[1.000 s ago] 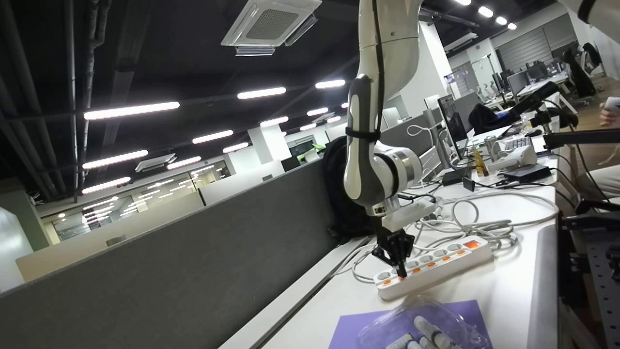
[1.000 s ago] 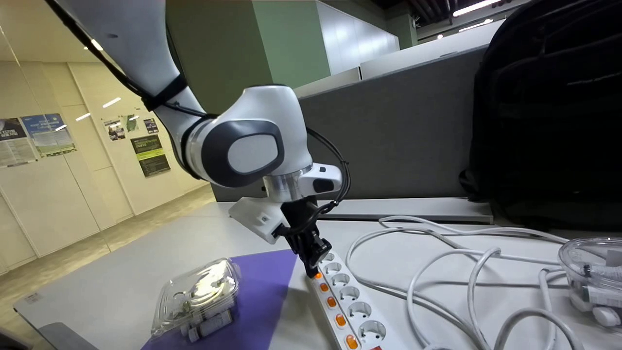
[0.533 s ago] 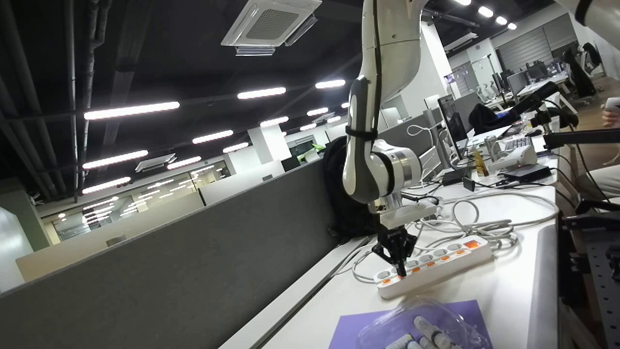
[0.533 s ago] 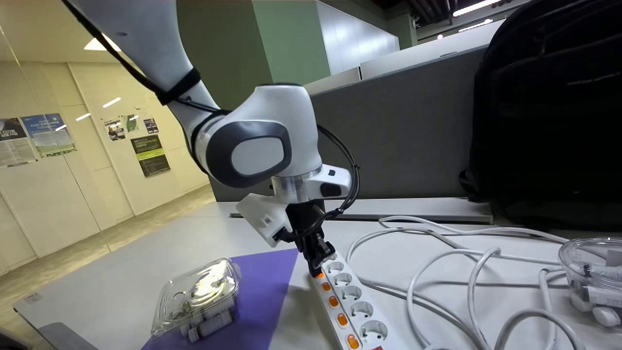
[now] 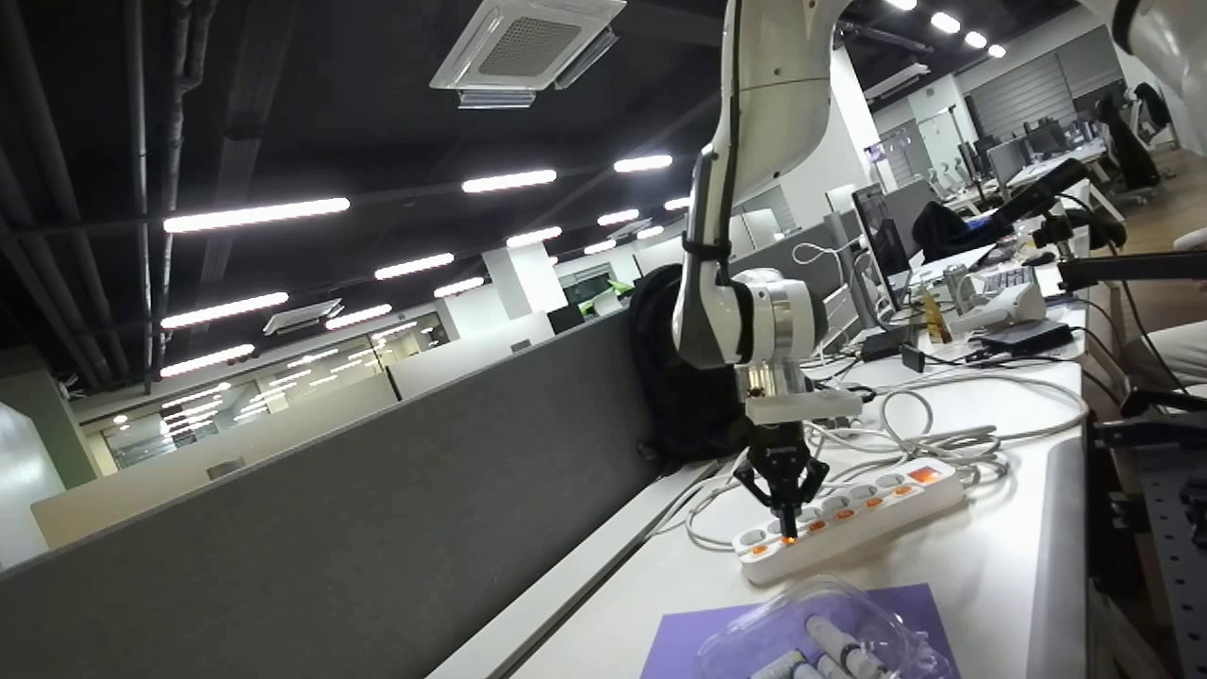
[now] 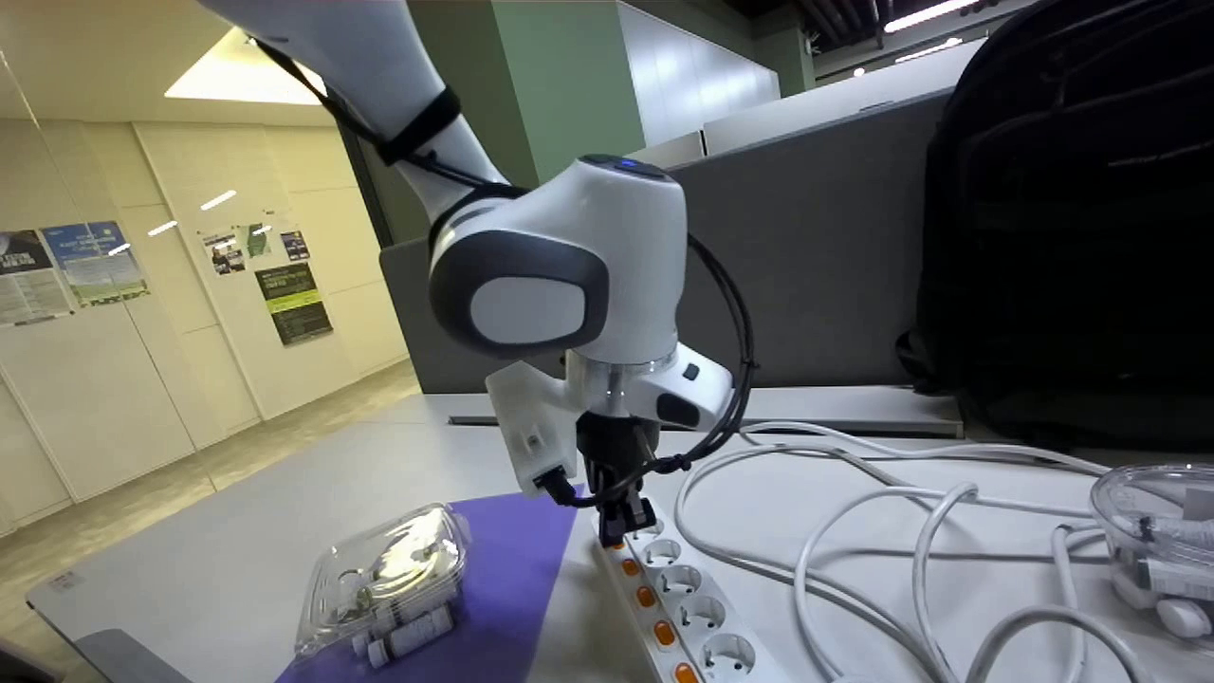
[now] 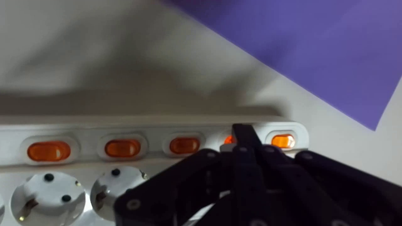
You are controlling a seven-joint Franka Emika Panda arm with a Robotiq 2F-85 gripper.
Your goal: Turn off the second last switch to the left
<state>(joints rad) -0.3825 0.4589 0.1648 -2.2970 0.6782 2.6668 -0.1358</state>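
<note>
Straightening tool [image 5: 789, 531]: stands more upright than half a second ago; its fingers [image 7: 246, 138] are narrow, drawn together, holding nothing.
Second last switch [image 7: 229, 139]: partly under a fingertip, apparently touching, one place in from the power strip's [image 5: 882, 526] end towards the counter's [image 5: 990, 528] edge along the partition [image 5: 377, 547]; its glint looks brighter in an exterior view, but whether the rocker is tipped to off I cannot tell.
End switch [image 7: 283, 141]: uncovered, just beside the tip; a slip could catch it.
Strip: lies slightly nearer the counter's grey-trimmed edge than before, so the push probably goes partly sideways; the task now seems to call for pressing straight down.
Purple sheet [image 7: 314, 69]: unmoved, apart from the strip, likely no obstacle.
Backpack [image 6: 1072, 247]: unmoved, in front of the partition at the counter's far edge.
</note>
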